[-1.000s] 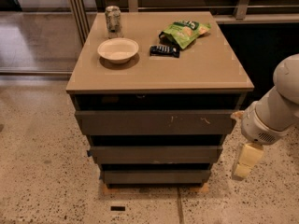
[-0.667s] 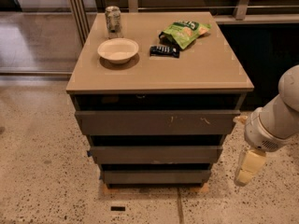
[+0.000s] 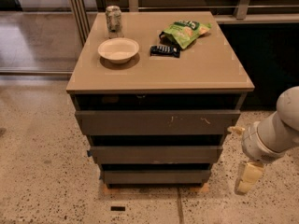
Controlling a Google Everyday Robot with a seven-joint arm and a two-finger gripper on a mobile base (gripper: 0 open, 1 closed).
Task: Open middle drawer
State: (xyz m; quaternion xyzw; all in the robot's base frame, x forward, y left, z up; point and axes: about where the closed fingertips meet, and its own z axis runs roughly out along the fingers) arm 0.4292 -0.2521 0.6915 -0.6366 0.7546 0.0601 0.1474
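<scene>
Tan, smooth and square-edged, the worktop (image 3: 196, 73) caps a cabinet of three stacked dark grey fronts. The middle drawer (image 3: 156, 154) sits at 6 o'clock below the top drawer (image 3: 156, 122), whose matte face carries pale scratch marks. The middle front is plain and handleless, with a dark gap above it and the lowest drawer (image 3: 156, 176) beneath.

Speckled floor (image 3: 42, 171) lies open at 9 o'clock and 6 o'clock of the cabinet. At 4 o'clock the cream gripper (image 3: 246, 178) hangs from the white arm (image 3: 275, 132), just beside the cabinet's corner and apart from all the fronts. Its fingers are apart.

On the worktop, a round pale bowl (image 3: 118, 49) is at 10 o'clock and a can (image 3: 113, 18) at 11 o'clock. A crinkled green bag (image 3: 184, 31) lies at 1 o'clock, touching a dark packet (image 3: 165, 51). Their print is too small to read.
</scene>
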